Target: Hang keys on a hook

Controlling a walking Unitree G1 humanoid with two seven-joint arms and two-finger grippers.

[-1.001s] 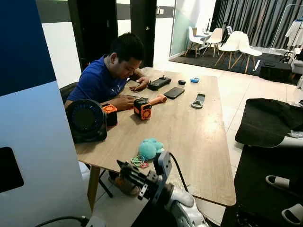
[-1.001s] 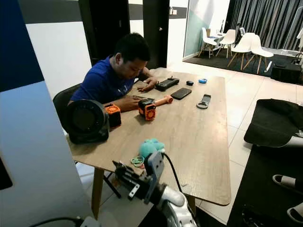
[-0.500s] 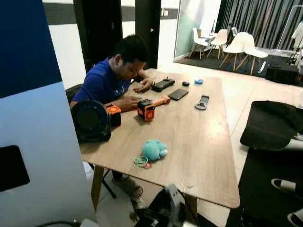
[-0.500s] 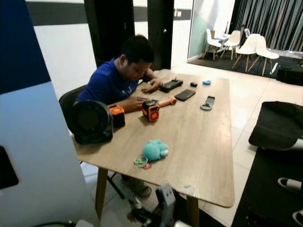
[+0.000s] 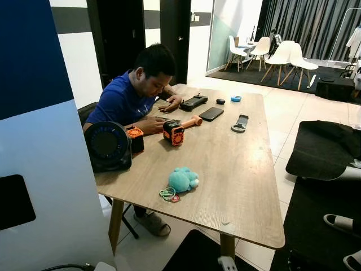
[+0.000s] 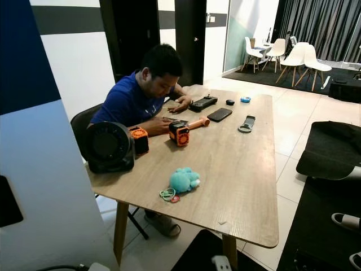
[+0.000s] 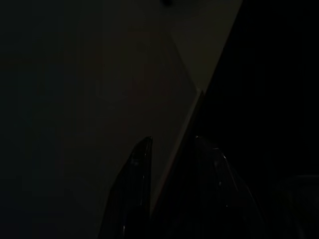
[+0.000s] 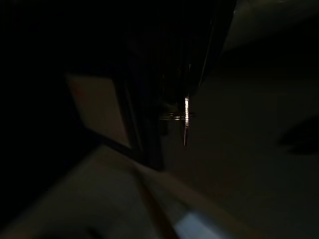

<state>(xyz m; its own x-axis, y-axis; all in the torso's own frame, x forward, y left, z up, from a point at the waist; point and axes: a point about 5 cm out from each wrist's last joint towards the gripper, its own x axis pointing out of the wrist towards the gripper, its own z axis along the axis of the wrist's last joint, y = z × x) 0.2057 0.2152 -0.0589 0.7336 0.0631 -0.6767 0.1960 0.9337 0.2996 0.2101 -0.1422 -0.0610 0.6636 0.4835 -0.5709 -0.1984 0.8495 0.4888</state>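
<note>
Keys [image 5: 167, 195] beside teal plush [image 5: 182, 179] on table [image 5: 242, 186]; left tool [image 7: 172, 154] fingers apart.

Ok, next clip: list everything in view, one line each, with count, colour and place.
Table: one, light wood, centre.
Keys: one bunch with coloured rings, near table edge, beside the plush toy.
Plush toy: one, teal, near end of the table.
Fan: one, black, table's left edge.
Orange-black tools: two, in front of the person.
Phone: one, black, far half.
Person: one, blue shirt, seated at the table's left side.
White chairs: several, far room.
Left gripper: black fingers, dark wrist view.
</note>
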